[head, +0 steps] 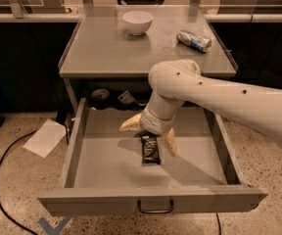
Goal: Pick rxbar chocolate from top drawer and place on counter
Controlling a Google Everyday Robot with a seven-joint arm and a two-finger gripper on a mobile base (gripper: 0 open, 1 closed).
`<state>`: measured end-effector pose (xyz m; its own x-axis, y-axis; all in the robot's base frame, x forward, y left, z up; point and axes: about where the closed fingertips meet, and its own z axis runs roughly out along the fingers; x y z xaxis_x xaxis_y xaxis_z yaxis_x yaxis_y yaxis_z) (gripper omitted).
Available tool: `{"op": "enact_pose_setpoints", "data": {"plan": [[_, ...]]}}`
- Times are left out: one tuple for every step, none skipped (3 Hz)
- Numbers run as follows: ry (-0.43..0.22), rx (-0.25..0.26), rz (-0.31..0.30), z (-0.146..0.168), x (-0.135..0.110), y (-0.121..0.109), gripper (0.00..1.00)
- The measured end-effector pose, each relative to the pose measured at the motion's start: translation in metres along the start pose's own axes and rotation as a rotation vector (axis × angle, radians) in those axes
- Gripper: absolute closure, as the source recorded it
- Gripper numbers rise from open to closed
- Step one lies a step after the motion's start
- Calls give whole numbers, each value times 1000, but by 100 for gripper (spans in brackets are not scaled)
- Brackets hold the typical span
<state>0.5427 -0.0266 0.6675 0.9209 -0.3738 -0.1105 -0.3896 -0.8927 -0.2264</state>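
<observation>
Centre frame, the claw [150, 133] hangs in the wide grey metal drawer [106, 166], fingers spread apart. The black glossy snack bar [150, 150] lies flat just below it, top end between them.

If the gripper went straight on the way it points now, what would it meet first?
Most likely the rxbar chocolate, lying flat on the top drawer floor. The gripper points down over the bar's far end, fingers spread to either side. The gap between them is hard to judge.
</observation>
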Motion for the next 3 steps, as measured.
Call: {"op": "enact_pose_setpoints", "data": {"plan": [[-47,31,-45,0,0,-1,0],[-47,33,-76,1,0,-1,0],[-15,-16,-79,1,-1,-4,0]]}}
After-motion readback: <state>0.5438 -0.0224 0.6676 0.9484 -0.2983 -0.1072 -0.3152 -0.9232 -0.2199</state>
